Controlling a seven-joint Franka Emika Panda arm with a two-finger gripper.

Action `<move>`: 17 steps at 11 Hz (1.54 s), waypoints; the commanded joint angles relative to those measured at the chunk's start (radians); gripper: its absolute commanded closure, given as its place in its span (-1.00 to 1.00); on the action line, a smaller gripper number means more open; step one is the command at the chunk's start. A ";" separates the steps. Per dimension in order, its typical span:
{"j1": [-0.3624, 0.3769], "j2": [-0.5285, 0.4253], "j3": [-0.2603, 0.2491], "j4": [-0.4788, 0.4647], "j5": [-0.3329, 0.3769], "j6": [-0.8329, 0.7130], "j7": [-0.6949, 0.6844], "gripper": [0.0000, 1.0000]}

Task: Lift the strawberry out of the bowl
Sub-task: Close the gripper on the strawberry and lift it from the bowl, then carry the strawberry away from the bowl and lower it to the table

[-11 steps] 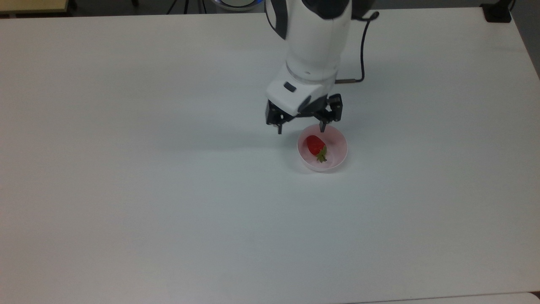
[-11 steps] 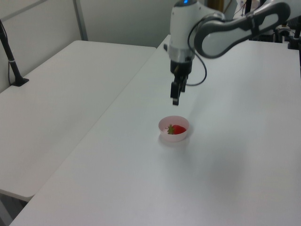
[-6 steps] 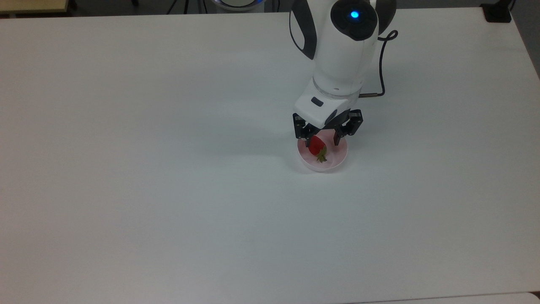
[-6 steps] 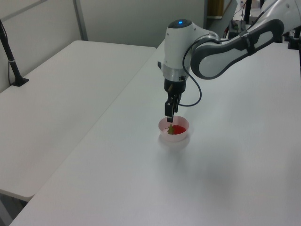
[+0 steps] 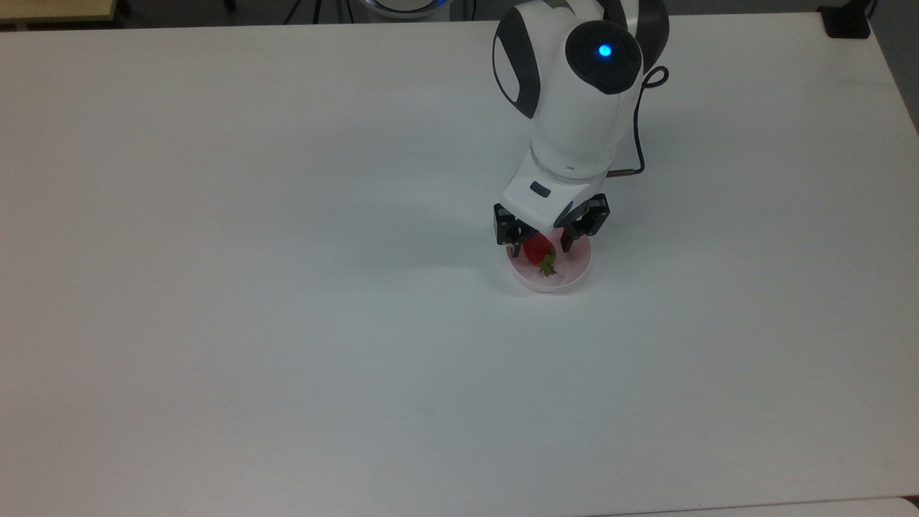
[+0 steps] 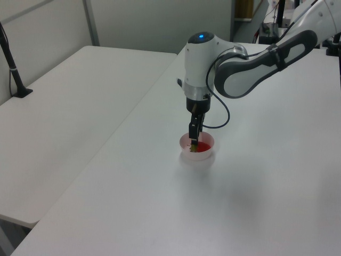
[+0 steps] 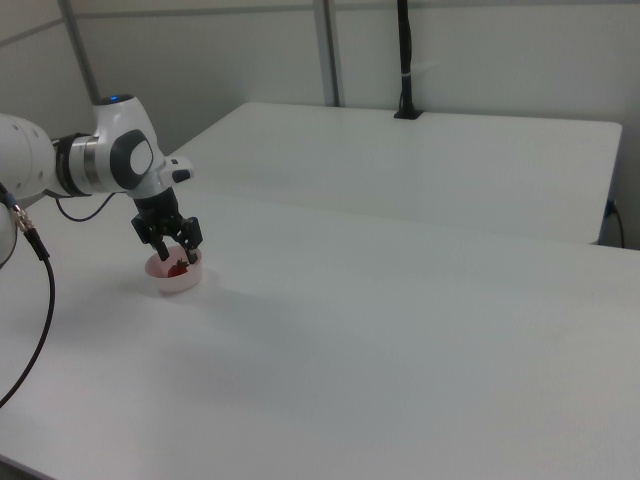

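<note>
I have the claw [image 5: 540, 245] down in the bowl [image 5: 572, 276], its two fingers spread wide on either side of the strawberry [image 5: 536, 250] and not clamped on it. In the top view one finger [image 5: 511, 240] sits toward the top view's left of the berry, the other toward its right, both over the far half of the bowl. The strawberry lies on the bowl's floor, its green cap [image 5: 548, 267] pointing toward the near rim. The bowl rests on the white bench [image 5: 287, 323]. In the left view the claw [image 6: 194, 140] hangs straight down into the bowl [image 6: 206, 155]; in the right view the claw [image 7: 175, 255] straddles the strawberry [image 7: 179, 267].
</note>
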 commanded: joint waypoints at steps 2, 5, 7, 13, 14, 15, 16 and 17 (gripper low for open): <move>0.030 0.029 -0.008 0.004 -0.007 0.011 -0.011 -0.43; 0.032 0.041 -0.008 0.002 -0.009 0.011 0.001 -0.35; 0.032 0.039 -0.008 0.002 -0.001 0.009 0.001 0.15; 0.024 -0.053 -0.008 0.035 0.011 -0.137 -0.002 0.65; 0.010 -0.053 -0.014 0.042 0.010 -0.167 -0.010 0.65; -0.026 -0.053 -0.016 0.042 0.005 -0.168 -0.032 0.64; -0.051 -0.053 -0.020 0.042 0.005 -0.169 -0.078 0.63; -0.081 -0.053 -0.025 0.037 -0.002 -0.170 -0.114 0.63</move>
